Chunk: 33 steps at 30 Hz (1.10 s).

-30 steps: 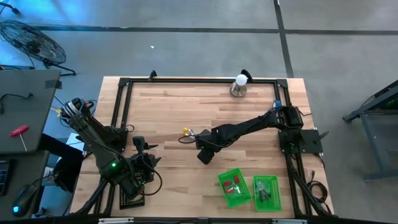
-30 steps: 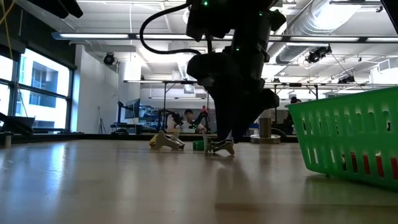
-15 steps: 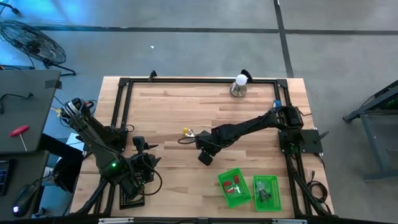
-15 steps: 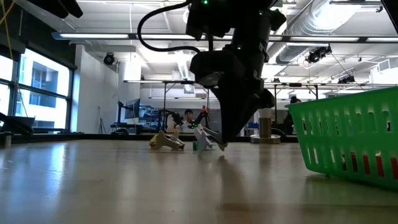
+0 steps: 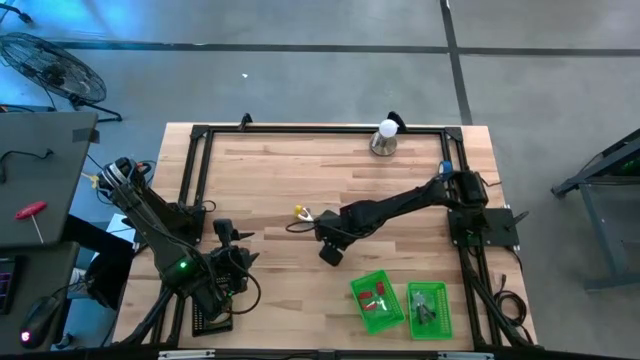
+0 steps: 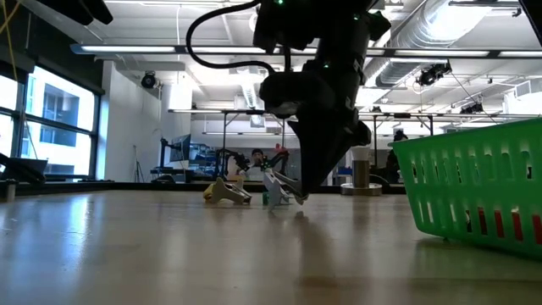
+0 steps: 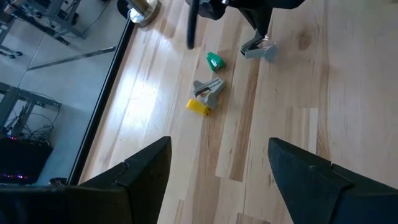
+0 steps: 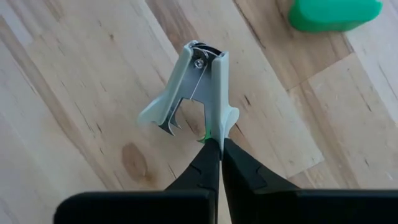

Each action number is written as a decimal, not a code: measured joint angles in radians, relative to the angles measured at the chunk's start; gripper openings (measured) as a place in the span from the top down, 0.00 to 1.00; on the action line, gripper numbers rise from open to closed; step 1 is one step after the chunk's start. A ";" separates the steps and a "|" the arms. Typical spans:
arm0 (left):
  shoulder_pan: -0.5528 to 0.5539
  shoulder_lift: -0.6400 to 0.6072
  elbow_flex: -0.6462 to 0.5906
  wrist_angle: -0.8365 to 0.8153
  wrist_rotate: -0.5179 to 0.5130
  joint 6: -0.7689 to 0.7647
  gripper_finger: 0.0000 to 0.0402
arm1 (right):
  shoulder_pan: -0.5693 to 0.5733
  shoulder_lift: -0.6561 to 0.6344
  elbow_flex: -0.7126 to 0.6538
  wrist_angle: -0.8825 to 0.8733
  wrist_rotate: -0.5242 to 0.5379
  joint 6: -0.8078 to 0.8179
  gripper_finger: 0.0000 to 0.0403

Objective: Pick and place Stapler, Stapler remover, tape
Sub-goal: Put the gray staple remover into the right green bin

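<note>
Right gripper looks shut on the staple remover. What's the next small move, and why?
Probably lift straight up a little. The right gripper pinches only one wing of the grey staple remover, which sits tilted on the table, so check the grip before heading for the green baskets.

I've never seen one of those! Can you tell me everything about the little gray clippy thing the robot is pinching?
It's a staple remover, pale gray and plastic-looking, with two hinged halves joined by a screw and curved metal claws. The right gripper is shut on the edge of one half. It hangs tilted and splayed open, near the middle of the wooden table. A small green thing lies nearby, not touching it.
</note>
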 joint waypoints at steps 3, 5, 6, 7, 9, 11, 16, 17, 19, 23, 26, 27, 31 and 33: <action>0.000 0.000 0.000 0.000 0.000 0.000 0.35 | 0.012 0.000 0.000 0.000 0.021 -0.009 1.00; 0.000 0.000 0.000 0.000 0.000 0.000 0.35 | 0.019 0.000 0.000 0.000 0.025 -0.010 1.00; 0.000 0.000 0.000 0.000 0.000 0.000 0.35 | 0.023 0.000 0.000 0.000 0.026 -0.010 1.00; 0.000 0.000 0.000 0.000 0.000 0.000 0.35 | 0.028 0.000 0.002 -0.004 0.026 -0.011 1.00; 0.000 0.000 0.000 0.000 0.000 0.000 0.35 | 0.037 0.000 0.011 -0.011 0.029 -0.017 1.00; 0.000 0.000 0.000 0.000 0.000 0.000 0.35 | 0.047 0.000 0.032 -0.025 0.031 -0.021 1.00; 0.000 0.000 0.000 0.000 0.000 0.000 0.35 | 0.074 0.000 0.115 -0.126 0.056 -0.034 1.00; 0.000 0.000 0.000 0.000 0.000 0.000 0.35 | 0.081 0.000 0.139 -0.156 0.063 -0.034 1.00; 0.000 0.000 0.000 0.000 0.000 0.000 0.35 | 0.101 0.000 0.191 -0.237 0.083 -0.029 1.00; 0.000 0.000 0.000 0.000 0.001 -0.005 0.35 | 0.162 0.000 0.316 -0.441 0.104 0.046 1.00; 0.000 0.000 0.000 0.000 0.005 -0.008 0.35 | 0.229 -0.001 0.417 -0.608 0.130 0.149 1.00; 0.000 0.000 0.000 0.000 0.009 -0.010 0.35 | 0.254 -0.001 0.448 -0.659 0.138 0.193 1.00; 0.000 0.000 0.000 0.000 0.024 -0.014 0.35 | 0.375 -0.002 0.556 -0.808 0.166 0.390 1.00; 0.000 0.000 0.000 0.000 0.026 -0.019 0.35 | 0.440 -0.002 0.588 -0.851 0.177 0.497 1.00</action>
